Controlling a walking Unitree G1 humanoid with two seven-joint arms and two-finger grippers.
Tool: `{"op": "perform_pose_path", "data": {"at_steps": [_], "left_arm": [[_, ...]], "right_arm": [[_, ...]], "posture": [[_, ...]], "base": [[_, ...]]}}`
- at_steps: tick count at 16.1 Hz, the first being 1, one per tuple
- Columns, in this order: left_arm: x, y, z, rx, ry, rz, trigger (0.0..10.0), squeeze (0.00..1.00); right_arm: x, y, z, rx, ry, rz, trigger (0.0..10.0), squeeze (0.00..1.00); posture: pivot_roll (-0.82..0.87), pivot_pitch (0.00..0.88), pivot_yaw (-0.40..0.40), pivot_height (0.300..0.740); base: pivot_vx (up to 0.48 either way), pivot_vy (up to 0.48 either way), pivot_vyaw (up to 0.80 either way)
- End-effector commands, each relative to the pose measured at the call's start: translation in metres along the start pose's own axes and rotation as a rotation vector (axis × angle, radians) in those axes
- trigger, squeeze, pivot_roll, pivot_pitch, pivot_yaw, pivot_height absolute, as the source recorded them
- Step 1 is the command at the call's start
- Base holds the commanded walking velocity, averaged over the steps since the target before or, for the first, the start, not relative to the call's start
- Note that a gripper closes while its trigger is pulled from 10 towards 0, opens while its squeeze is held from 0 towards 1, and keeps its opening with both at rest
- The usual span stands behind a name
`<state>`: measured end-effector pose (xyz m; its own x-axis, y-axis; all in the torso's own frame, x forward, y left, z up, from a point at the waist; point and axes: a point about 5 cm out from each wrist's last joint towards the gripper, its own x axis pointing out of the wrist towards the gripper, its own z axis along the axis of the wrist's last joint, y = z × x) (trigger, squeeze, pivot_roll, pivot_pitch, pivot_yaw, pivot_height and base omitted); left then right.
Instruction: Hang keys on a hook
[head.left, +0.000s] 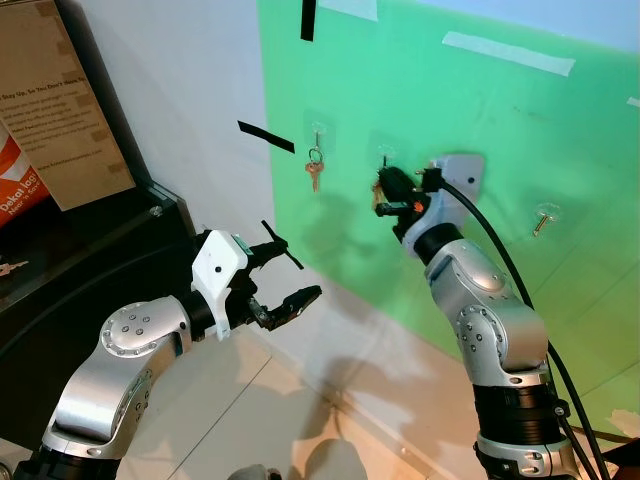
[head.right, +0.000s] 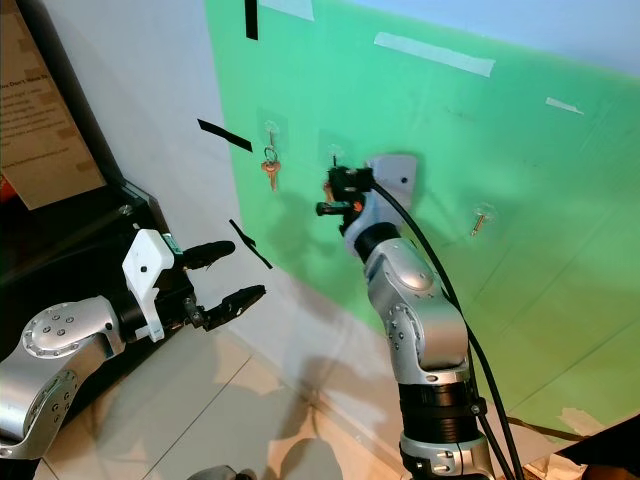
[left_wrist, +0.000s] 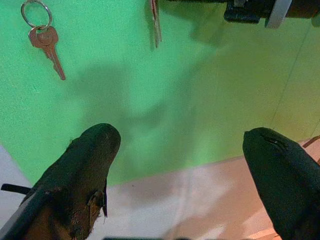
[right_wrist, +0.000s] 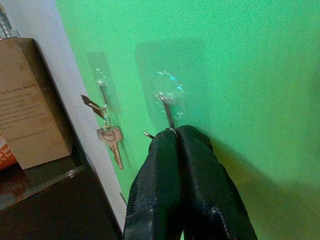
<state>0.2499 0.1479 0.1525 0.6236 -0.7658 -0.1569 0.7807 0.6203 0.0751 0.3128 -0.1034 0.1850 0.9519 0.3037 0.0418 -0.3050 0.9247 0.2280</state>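
On the green wall (head.left: 420, 90) are several clear stick-on hooks. A coppery key (head.left: 314, 172) on a ring hangs from the leftmost hook (right_wrist: 101, 80). My right gripper (head.left: 384, 190) is raised to the middle hook (right_wrist: 167, 92), its fingers (right_wrist: 175, 150) pressed together just under the hook's metal prong. It is shut on a second key (left_wrist: 156, 22), which dangles below it. A bit of key ring (right_wrist: 147, 134) pokes out beside the fingertips. My left gripper (head.left: 297, 272) is lower and to the left, off the wall, open and holding nothing.
A third hook (head.left: 545, 214) is on the wall further right. A white plate (head.left: 465, 172) sits on my right gripper. A black cabinet (head.left: 70, 270) with a cardboard box (head.left: 60, 100) stands on the left. Black tape strips (head.left: 265, 136) mark the wall, above a tiled floor (head.left: 260, 420).
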Motion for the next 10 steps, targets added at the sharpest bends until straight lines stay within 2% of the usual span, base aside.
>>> {"op": "perform_pose_path", "data": {"at_steps": [1,4,7,10], "left_arm": [[0.002,-0.001,0.004,0.007,-0.010,-0.020,10.0,0.00],[0.002,-0.002,0.004,0.009,-0.006,-0.028,10.0,0.00],[0.001,-0.001,0.003,0.011,-0.003,-0.034,10.0,0.00],[0.002,0.001,0.004,0.017,-0.007,-0.034,10.0,0.00]], "right_arm": [[0.000,-0.008,0.001,-0.008,0.008,-0.051,10.0,0.00],[-0.003,-0.015,-0.011,-0.005,0.088,-0.096,10.0,0.00],[-0.008,-0.012,-0.026,-0.033,0.178,-0.063,10.0,0.00],[-0.009,-0.006,-0.021,0.012,0.139,-0.028,10.0,0.00]], "posture": [[-0.04,0.000,-0.008,0.740],[-0.04,0.000,-0.005,0.740],[-0.04,0.000,-0.001,0.740],[-0.04,0.000,0.005,0.740]], "base": [[0.000,0.000,0.00],[0.000,0.000,0.00],[0.000,0.000,0.00],[0.000,0.000,0.00]]}}
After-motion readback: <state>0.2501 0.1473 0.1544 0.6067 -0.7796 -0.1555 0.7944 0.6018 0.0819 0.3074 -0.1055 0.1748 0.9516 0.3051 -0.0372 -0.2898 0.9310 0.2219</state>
